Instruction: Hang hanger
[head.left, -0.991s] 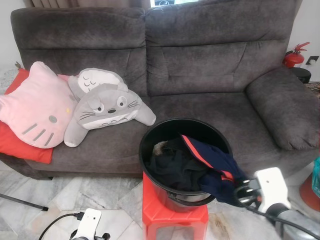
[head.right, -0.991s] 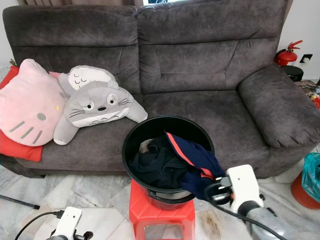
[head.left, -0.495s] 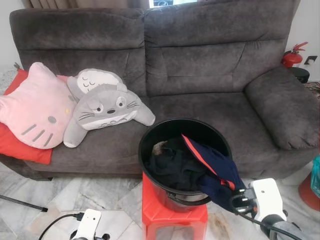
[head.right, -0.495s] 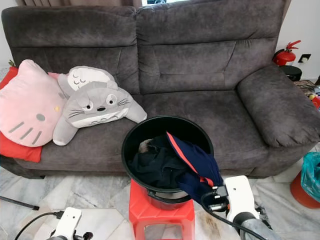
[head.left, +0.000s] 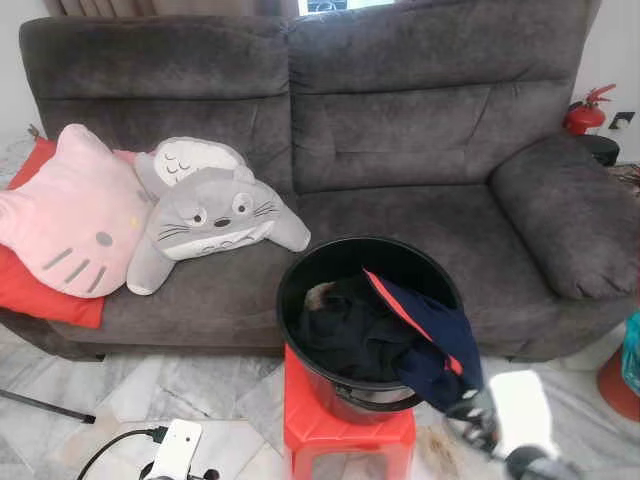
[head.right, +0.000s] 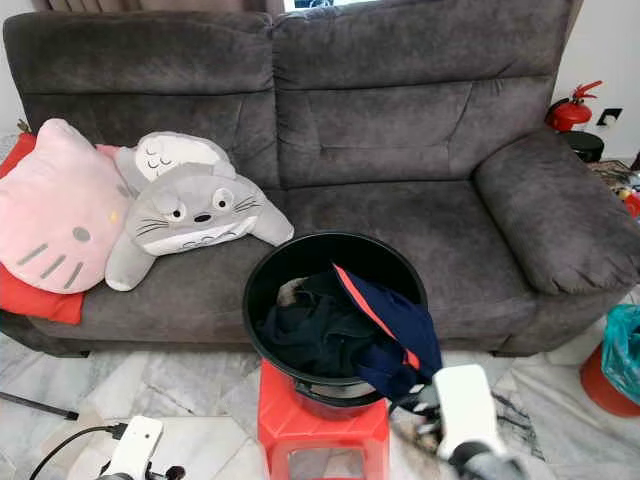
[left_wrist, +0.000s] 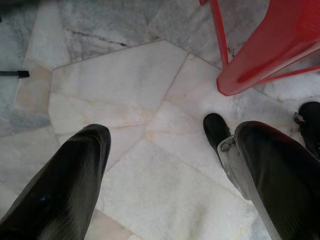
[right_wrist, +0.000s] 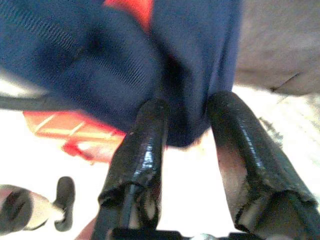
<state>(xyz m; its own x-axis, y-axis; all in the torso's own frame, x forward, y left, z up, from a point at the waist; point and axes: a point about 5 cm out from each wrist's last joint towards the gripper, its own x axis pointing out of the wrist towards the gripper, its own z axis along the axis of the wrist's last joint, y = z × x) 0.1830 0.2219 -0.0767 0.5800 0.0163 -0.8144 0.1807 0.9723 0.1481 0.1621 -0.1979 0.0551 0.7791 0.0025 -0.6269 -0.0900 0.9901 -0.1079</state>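
Navy garment (right_wrist: 150, 60), soft, ribbed knit.

The right arm's white wrist housing (head.left: 520, 415) is smeared by motion blur, and its lower part runs off the picture's bottom edge. The dark navy garment with red trim (right_wrist: 150, 60) is soft and out of focus up close. The red plastic stool (head.left: 345, 440) is cut off below, its seat hidden under the black round bucket (head.left: 300, 275).

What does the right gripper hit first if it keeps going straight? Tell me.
Most likely the navy garment draped over the black bucket's rim: it hangs just ahead of the open right gripper. Exact depth is unclear.
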